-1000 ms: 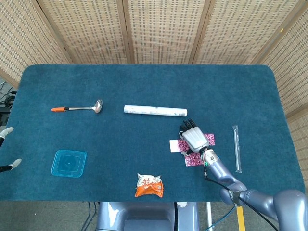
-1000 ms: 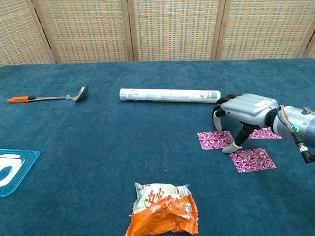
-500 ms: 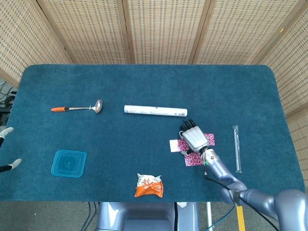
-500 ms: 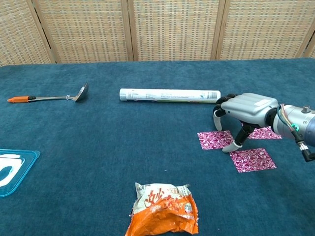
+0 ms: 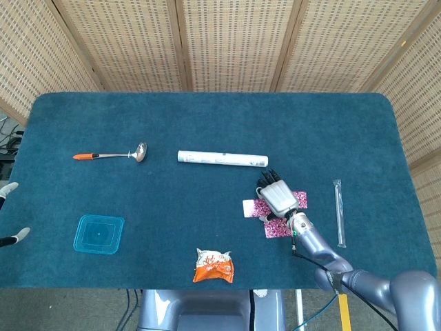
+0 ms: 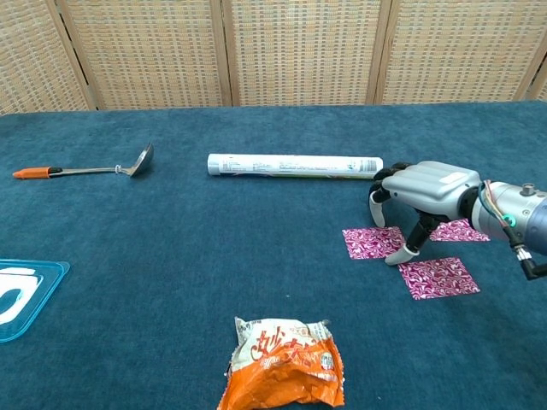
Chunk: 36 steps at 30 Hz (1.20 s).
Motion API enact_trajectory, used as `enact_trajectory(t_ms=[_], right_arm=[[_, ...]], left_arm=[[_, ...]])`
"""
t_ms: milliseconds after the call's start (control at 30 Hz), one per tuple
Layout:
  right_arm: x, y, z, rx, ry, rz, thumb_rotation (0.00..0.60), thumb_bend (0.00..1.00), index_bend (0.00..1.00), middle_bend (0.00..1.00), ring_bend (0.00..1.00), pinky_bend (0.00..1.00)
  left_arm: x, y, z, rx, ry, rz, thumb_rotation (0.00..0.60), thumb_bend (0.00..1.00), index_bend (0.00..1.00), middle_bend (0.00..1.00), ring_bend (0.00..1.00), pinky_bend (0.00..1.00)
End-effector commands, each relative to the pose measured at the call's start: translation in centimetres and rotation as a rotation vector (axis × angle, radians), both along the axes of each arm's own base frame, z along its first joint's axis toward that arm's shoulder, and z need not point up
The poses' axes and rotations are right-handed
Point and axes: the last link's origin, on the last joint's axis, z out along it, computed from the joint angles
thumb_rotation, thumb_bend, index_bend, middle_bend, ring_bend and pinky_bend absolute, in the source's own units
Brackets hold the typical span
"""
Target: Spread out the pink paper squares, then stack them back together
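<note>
A: Right hand (image 6: pixel 419 192) arched over three pink paper squares (image 6: pixel 373 242) at approx. 4 o'clock on the worktop (image 5: pixel 207 124); fingers apart, holding nothing, thumb tip down between two squares.

B: Head view adds a clear wrapped stick (image 5: pixel 337 212) at 3 o'clock of the squares, plus left hand (image 5: pixel 9 214) tips at the 9 o'clock edge — state can't tell.

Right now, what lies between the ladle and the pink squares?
The white tube partly; otherwise bare blue cloth between ladle and pink squares, chest view.
</note>
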Motion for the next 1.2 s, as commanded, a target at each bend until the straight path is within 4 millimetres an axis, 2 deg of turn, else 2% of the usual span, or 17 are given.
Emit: enact_trajectory(t_ms=[33,133,700,967,1200], right_arm=[[0.0,-0.1,0.0,0.002,0.000,0.001,0.600,0.54,0.44,0.24,0.00,0.00],[0.1,-0.2,0.0,0.001,-0.004,0.002,0.600,0.57,0.44,0.24,0.00,0.00],[0.5,-0.2,0.5,-0.003,-0.019,0.012,0.600,0.60,0.45,0.25,0.00,0.00],[0.5,-0.9,1.9,-0.031,-0.028,0.010,0.600,0.60,0.45,0.25,0.00,0.00],[-0.5,-1.4,3.7,-0.070,-0.024,-0.007,0.600,0.60,0.45,0.25,0.00,0.00]], left_arm=[[0.0,0.0,0.0,0.000,0.001,0.001,0.595,0.12,0.15,0.00,0.00,0.00],[0.0,0.0,0.0,0.001,0.002,0.001,0.596,0.12,0.15,0.00,0.00,0.00],[0.0,0.0,0.0,0.001,0.002,-0.001,0.595,0.12,0.15,0.00,0.00,0.00],[0.1,0.1,-0.1,-0.003,0.001,-0.002,0.596,0.12,0.15,0.00,0.00,0.00],[0.4,0.2,-0.2,-0.006,0.004,-0.011,0.596,0.12,0.15,0.00,0.00,0.00]])
